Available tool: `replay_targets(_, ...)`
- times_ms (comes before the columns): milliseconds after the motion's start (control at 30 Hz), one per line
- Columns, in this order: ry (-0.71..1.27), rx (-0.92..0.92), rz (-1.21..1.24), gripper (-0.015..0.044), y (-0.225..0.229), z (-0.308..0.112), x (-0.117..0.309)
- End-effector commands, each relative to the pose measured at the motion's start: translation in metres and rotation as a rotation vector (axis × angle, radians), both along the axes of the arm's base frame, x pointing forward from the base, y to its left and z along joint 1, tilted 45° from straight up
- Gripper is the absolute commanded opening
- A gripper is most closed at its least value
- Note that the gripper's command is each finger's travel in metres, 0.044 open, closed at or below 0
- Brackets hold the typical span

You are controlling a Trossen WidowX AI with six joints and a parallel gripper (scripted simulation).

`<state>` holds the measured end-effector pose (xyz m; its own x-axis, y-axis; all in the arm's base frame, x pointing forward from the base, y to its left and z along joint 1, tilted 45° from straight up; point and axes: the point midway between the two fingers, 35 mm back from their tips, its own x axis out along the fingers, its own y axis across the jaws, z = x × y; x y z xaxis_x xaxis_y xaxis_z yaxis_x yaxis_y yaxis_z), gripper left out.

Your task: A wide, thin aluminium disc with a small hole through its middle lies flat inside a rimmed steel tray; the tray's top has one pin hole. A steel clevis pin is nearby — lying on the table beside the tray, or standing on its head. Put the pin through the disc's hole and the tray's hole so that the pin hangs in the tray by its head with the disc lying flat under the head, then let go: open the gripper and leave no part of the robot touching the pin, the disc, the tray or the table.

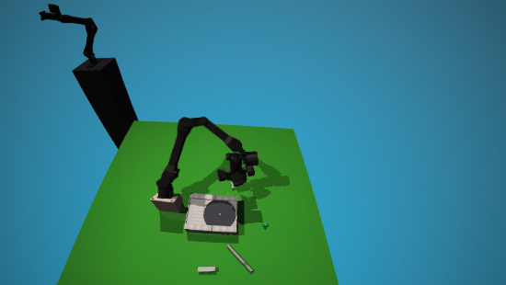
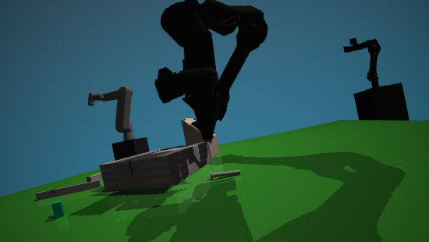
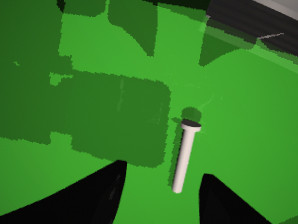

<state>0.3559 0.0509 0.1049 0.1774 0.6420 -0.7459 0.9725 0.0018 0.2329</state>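
Pin (image 1: 232, 186) (image 2: 225, 174) (image 3: 183, 159) lies beside the tray (image 1: 195, 225) (image 2: 136, 173) (image 3: 250, 25) (head nearer).

A smooth, pale metal pin (image 1: 233, 186) (image 2: 226, 174) (image 3: 184, 159) lies on a faintly glossy green tabletop (image 1: 138, 248) (image 2: 292, 140) (image 3: 240, 150); a dull grey disc (image 1: 220, 209) sits in a tray (image 1: 195, 222) (image 2: 136, 176) (image 3: 250, 22) of streaked, metallic grey, below the claw (image 2: 209, 140) (image 3: 164, 176) in smooth black, mostly matt.

We are seeing the disc (image 1: 220, 212) lying in the tray (image 1: 195, 225) (image 2: 136, 173), toward its right side in the top view. We are finding the pin (image 1: 233, 186) (image 2: 226, 174) (image 3: 183, 159) lying on the table (image 1: 285, 257) (image 2: 292, 187) (image 3: 240, 165) beside the tray, and the bar (image 1: 240, 258) (image 2: 68, 190) and block (image 1: 207, 269) lying across the tray from it.
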Motion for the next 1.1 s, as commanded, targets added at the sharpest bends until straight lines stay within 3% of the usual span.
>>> replay_targets(0, 0.06, 0.076, 0.047, 0.016, 0.004, 0.001, -0.01)
replay_targets(1067, 0.059, 0.077, 0.047, 0.016, 0.03, -0.024, -0.007)
